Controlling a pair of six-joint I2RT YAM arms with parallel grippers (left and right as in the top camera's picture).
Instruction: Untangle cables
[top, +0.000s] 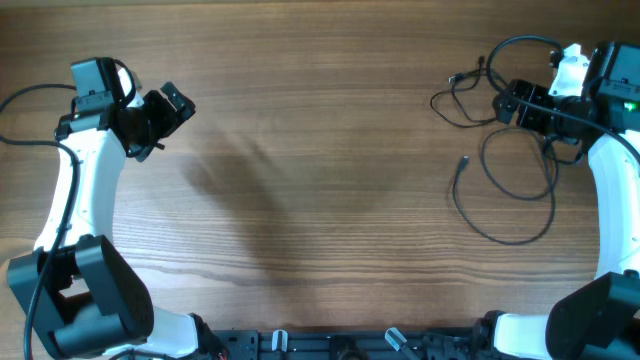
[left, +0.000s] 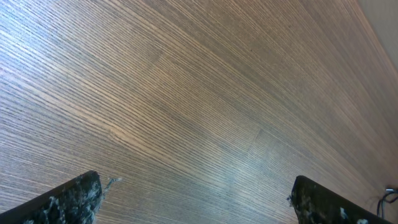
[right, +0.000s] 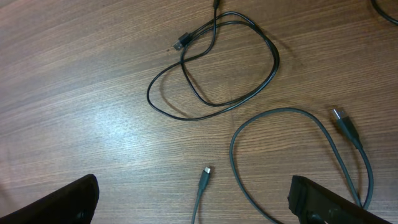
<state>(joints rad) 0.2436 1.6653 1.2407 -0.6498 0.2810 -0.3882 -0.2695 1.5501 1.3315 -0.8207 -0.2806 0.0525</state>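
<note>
Overhead, table: brown wood-grain tabletop (top: 320, 150) seen from above, one arm at each side.
Overhead, left gripper: black two-finger left gripper (top: 168, 128) seen at the far left, jaws spread wide, nothing held, well apart from the wires.
Overhead, right gripper: black two-finger right gripper (top: 503, 105) seen at the far right, jaws released, nothing gripped, placed over the wire pile.
Overhead, cables: thin black cables (top: 464, 163) laid loose on the wood at the right side; small loops beside the right gripper, one big loop nearer the arm bases, partly hidden under the arm.
Left wrist, fingers: dark fingers (left: 68, 199) seen in both lower corners, wide apart.
Left wrist, table: only bare wood grain seen between them.
Right wrist, fingers: black fingers (right: 56, 202) seen in both lower corners, wide apart, empty.
Right wrist, looped black cable: looped black cable (right: 274, 59) laid flat on the wood, crossed over itself, small plug at upper left.
Right wrist, dark grey cable: dark grey cable (right: 280, 111) curved in an open arc just beside that loop, not touching it; larger plug at right.
Right wrist, small plug end: small plug end (right: 205, 171) seen between the fingers, on the wood.
</note>
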